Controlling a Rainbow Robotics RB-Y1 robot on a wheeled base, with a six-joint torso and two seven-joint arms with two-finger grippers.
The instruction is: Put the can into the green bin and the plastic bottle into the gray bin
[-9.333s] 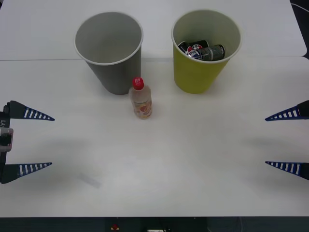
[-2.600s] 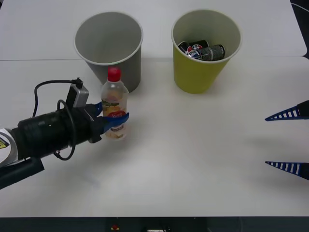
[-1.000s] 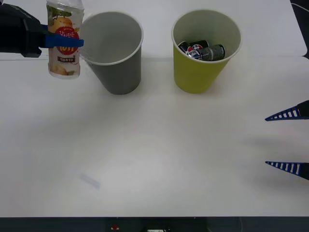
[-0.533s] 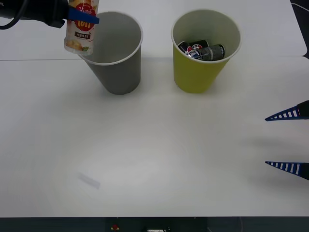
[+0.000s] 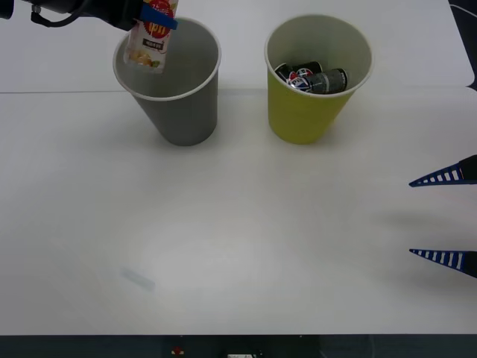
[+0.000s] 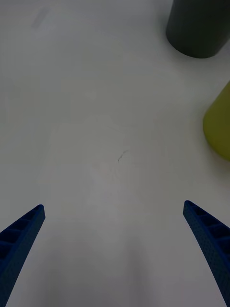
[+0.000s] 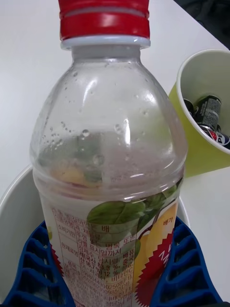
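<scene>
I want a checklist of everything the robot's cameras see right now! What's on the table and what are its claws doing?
Surface: white table, faint smudge near the front left.
Job's things: plastic bottle held above the gray bin, over its left rim; green bin holds cans.
Clutter: nothing seen.
Grippers: left gripper starting to open at the bottle's label; right gripper open, parked at the table's right edge.
Cables: black cable on the left arm, top left.
Surroundings: dark strip below the table's front edge.
</scene>
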